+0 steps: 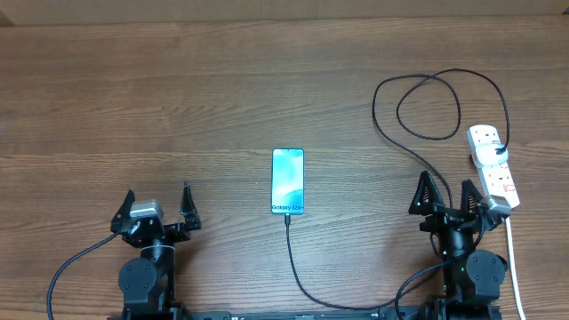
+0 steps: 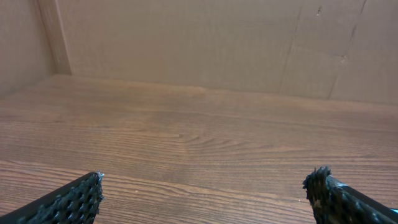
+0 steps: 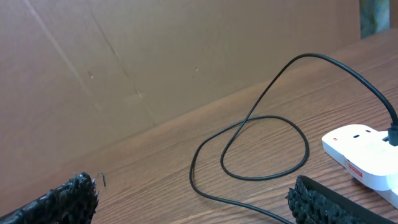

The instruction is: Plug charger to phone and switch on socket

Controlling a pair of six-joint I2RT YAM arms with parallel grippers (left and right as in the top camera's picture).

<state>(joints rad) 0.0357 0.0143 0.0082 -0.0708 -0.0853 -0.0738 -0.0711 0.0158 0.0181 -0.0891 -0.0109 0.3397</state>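
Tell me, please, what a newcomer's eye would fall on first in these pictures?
The phone lies in the centre, its screen bright blue, with the black charger cable meeting its near short edge. That cable loops at the far right beside the white socket strip. The left gripper and the right gripper stand open at the near side.

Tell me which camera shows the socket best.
Overhead: the socket shows nearly full length, with the charger plugged into it. Right wrist catches only one end; left wrist shows just bare table.
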